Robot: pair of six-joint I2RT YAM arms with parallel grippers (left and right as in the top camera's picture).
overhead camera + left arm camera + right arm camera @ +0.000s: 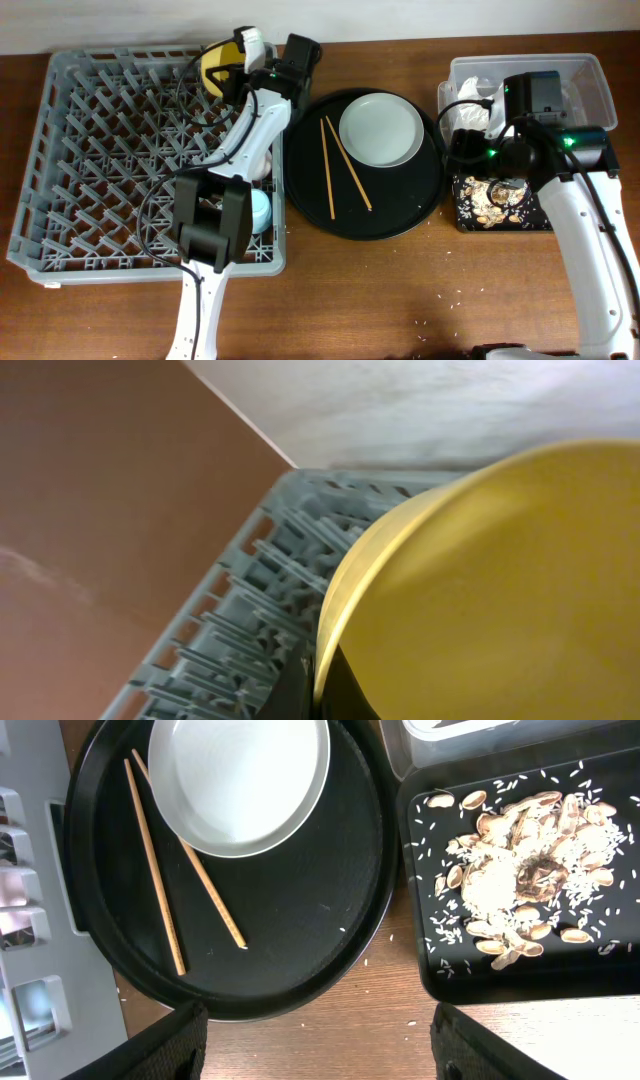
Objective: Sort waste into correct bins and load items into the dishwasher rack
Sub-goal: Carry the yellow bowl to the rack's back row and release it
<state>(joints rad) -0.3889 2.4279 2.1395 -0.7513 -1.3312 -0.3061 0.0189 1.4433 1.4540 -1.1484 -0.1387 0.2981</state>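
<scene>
My left gripper [236, 60] is shut on the rim of the yellow bowl [217, 66], holding it tilted over the far edge of the grey dishwasher rack [90, 150]. In the left wrist view the yellow bowl [480, 590] fills the right side above the rack [240, 620]. A blue cup [259, 208] sits in the rack. The pale plate [240, 780] and two chopsticks [155, 870] lie on the round black tray [300, 920]. My right gripper [320, 1050] hangs open and empty near the shallow black bin [440, 982] of food scraps [510, 870].
The clear tub [590, 80] at the back right holds a crumpled white napkin [475, 95]. The black bin [462, 222] sits just in front of it. Rice grains are scattered on the table [440, 310] near the front.
</scene>
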